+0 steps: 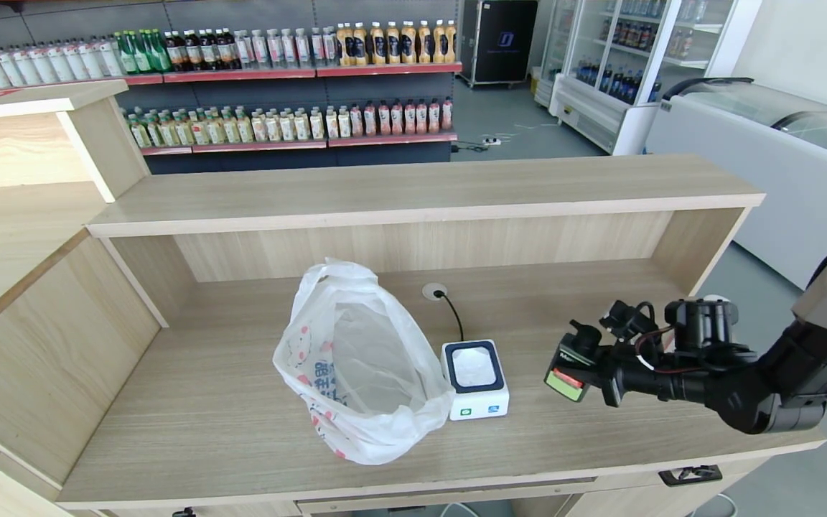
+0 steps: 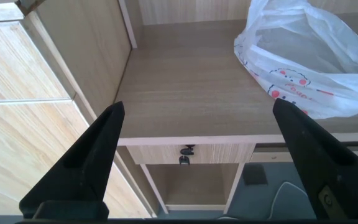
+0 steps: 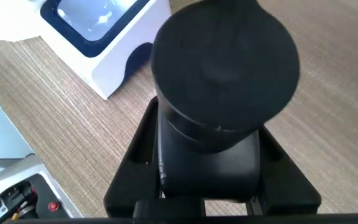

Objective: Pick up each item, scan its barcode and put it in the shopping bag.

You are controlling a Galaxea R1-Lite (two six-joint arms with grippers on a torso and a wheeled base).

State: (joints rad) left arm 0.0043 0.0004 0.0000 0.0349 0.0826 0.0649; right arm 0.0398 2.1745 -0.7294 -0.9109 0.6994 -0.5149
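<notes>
While the right gripper [image 1: 577,366] pinched a black round-topped item [image 3: 225,68] just right of the scanner [image 1: 476,377], the shopping bag [image 1: 356,359] sat just left of it and the left gripper [image 2: 197,106] hung spread farther left.

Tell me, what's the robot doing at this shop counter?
It is checking out shopping. Its right gripper holds a black item above the counter, just right of the scanner and not yet over its window. The bag stands open against the scanner's left side and looks empty. The left gripper is open with nothing in it, near the counter's front left edge.
</notes>
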